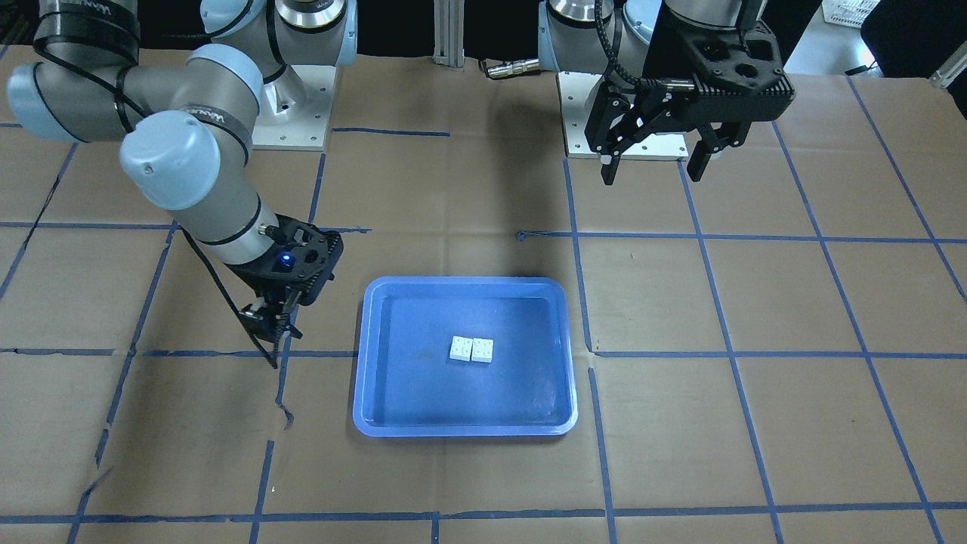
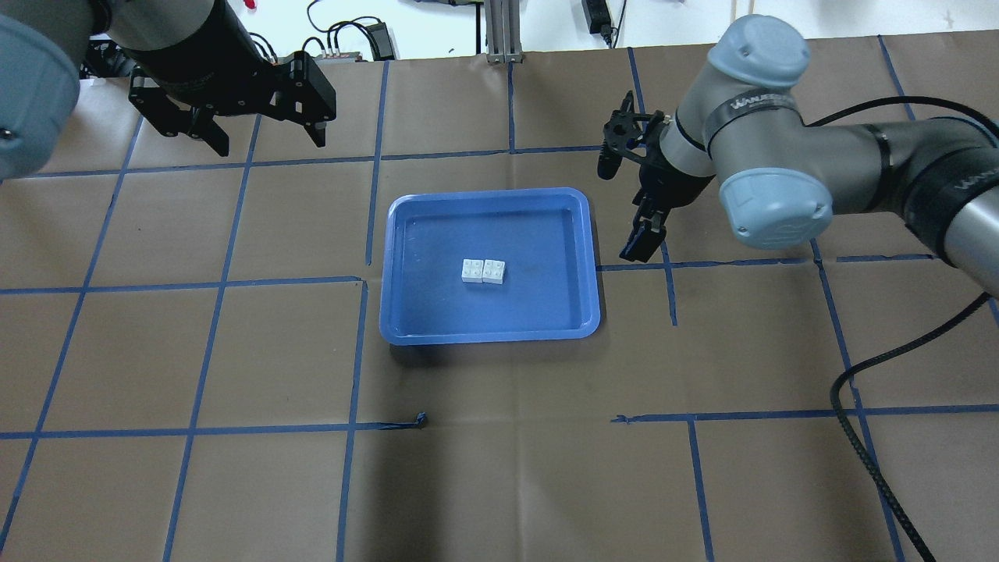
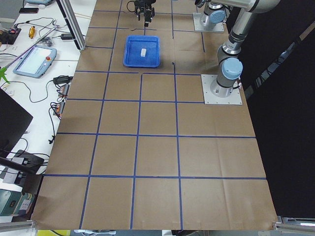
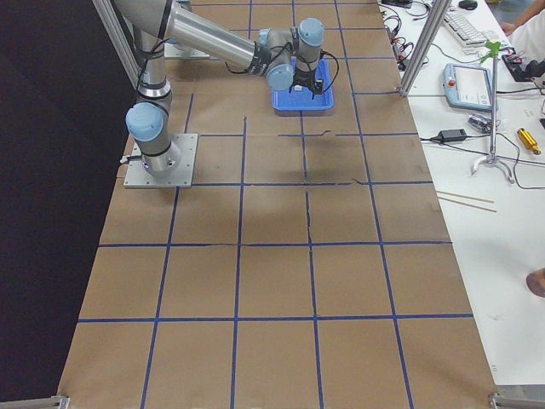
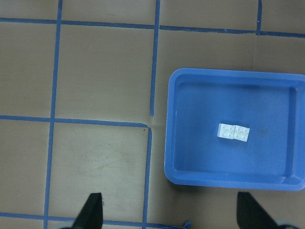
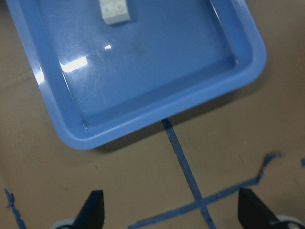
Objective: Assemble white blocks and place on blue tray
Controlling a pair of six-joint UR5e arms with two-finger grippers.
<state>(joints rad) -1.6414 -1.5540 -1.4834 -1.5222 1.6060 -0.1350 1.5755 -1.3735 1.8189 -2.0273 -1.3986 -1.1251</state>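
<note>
Two white studded blocks (image 1: 471,349) sit joined side by side in the middle of the blue tray (image 1: 461,431). They also show in the overhead view (image 2: 483,271) and the left wrist view (image 5: 234,132). My right gripper (image 2: 618,211) is open and empty, low beside the tray's right rim (image 2: 595,257). Its wrist view shows the tray corner (image 6: 157,114) and one end of the blocks (image 6: 114,9). My left gripper (image 2: 269,144) is open and empty, raised high, left of the tray.
The table is covered in brown paper with a blue tape grid (image 2: 359,343). The arm bases (image 1: 295,106) stand at the robot's side. A teach pendant (image 3: 34,59) and cables lie on a side bench.
</note>
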